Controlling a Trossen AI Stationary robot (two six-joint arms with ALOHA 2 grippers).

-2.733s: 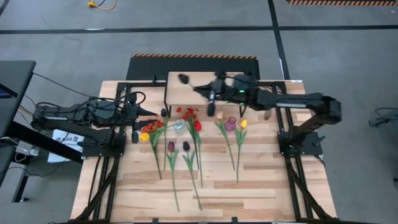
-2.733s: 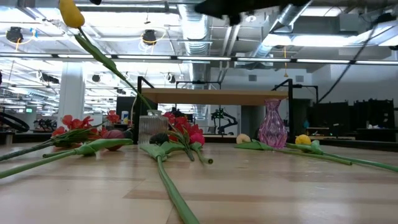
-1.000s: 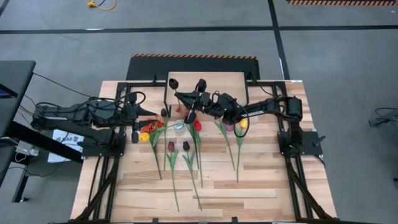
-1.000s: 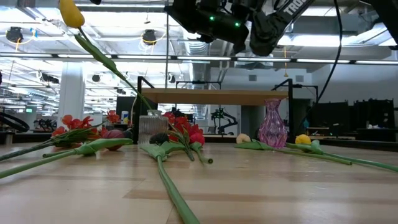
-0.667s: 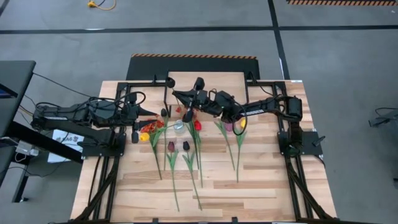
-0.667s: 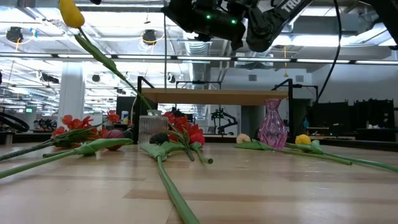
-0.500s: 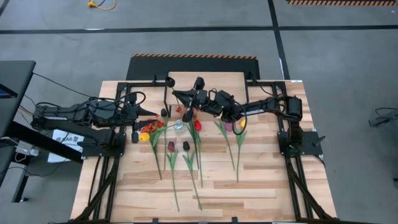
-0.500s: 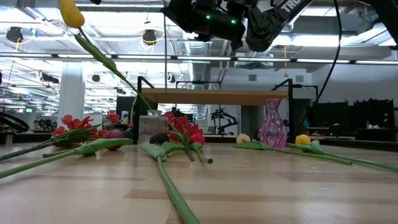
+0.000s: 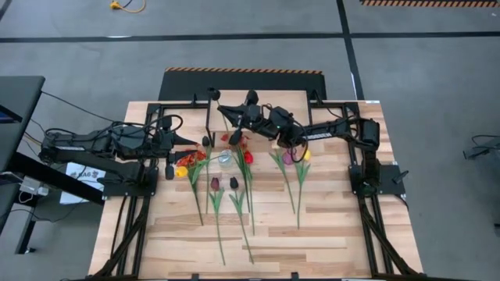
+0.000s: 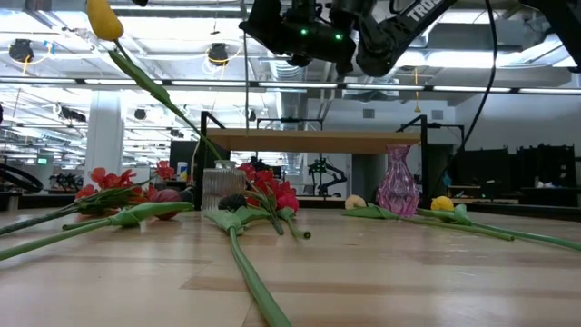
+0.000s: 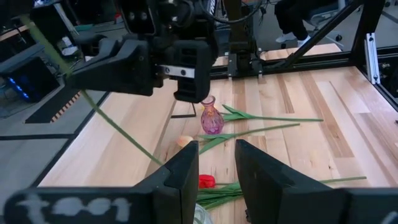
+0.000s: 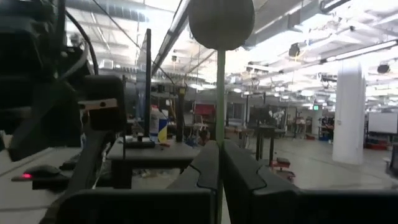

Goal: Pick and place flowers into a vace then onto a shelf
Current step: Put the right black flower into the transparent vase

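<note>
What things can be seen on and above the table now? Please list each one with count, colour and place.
Slatted wooden table: one, light brown, under everything.
Low shelf with plank top and thin legs: one, light wood and black, far middle of the table.
Ribbed glass vase: one, pink, upright before the shelf.
Clear glass vase: one, colourless, upright, apart from the pink one.
Loose artificial flowers: roughly ten, red, yellow, cream, maroon, green stems, lying around both vases.
Raised yellow tulip: one, stem slanting down toward the clear vase.
Held long-stemmed tulip: one, head colour unclear, above the shelf.
Left end effector: black, open, beside the flowers.
Right end effector: black, shut on the held stem.
</note>
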